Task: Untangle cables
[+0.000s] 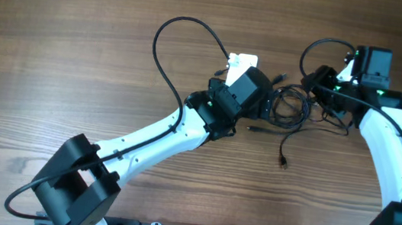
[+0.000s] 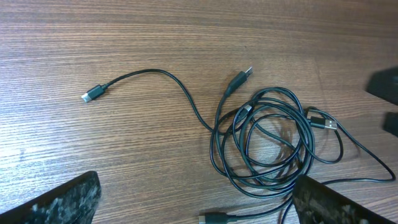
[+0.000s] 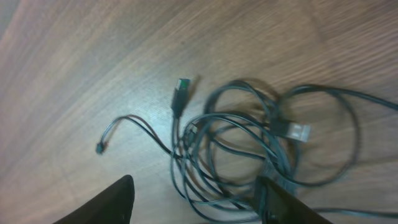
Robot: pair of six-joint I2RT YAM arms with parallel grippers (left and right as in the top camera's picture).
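Observation:
The cables point(image 1: 290, 108) lie as one coiled black bundle on the wooden table between my two grippers. One strand trails toward the front and ends in a small plug point(image 1: 283, 162). In the left wrist view the bundle point(image 2: 267, 146) lies ahead and to the right, with a loose strand ending in a plug point(image 2: 91, 95) at the left. My left gripper point(image 2: 199, 208) is open, and its right finger is at the coil's edge. My right gripper point(image 3: 199, 205) is open above the bundle point(image 3: 236, 149), with coil loops between its fingers. In the overhead view the left gripper point(image 1: 266, 105) and the right gripper point(image 1: 316, 90) flank the bundle.
The left arm's thicker black wire point(image 1: 168, 35) loops over the table behind it. The right gripper's dark fingers point(image 2: 385, 87) show at the right edge of the left wrist view. Bare wooden table point(image 1: 78, 51) lies to the left.

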